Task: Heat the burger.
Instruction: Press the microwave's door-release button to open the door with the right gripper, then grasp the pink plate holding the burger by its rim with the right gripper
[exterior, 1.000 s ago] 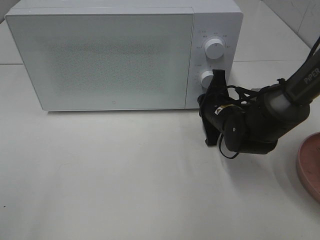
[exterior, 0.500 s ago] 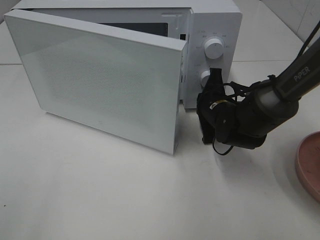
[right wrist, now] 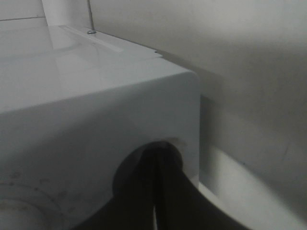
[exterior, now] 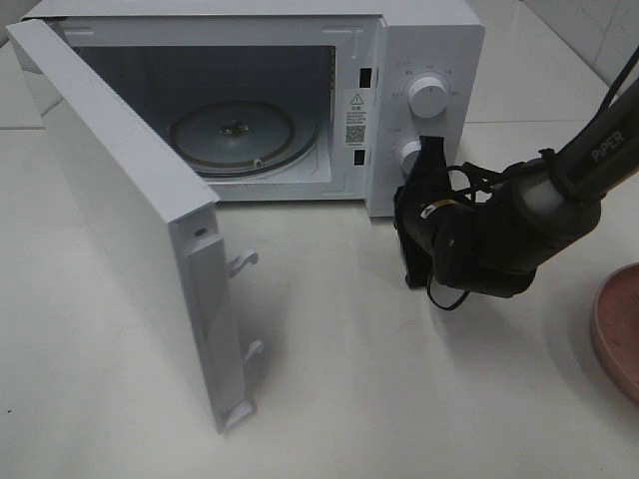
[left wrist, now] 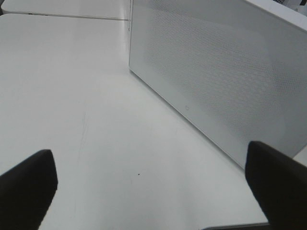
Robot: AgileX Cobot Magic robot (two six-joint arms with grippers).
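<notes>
The right hand (exterior: 432, 155) is clenched on nothing, its closed tips against the microwave's (exterior: 429, 40) control panel, just beside the lower knob (exterior: 409, 157) and under the upper knob (exterior: 427, 97). The left hand (left wrist: 152, 187) is released, its fingers (left wrist: 26, 184) spread wide above the tabletop (exterior: 399, 399), facing the outer face of the door (exterior: 120, 230).

That door stands wide open, hinged on the side away from the panel. The cavity holds only the glass turntable (exterior: 245, 135).

So the opening step looks done. By my reading, fetching the burger, setting it on the turntable, closing the door and turning the dial all remain.

The burger appears in no view. Only the rim of a pink plate (exterior: 619, 329) shows at the far right edge, so where the burger sits and which way it points cannot be told.
</notes>
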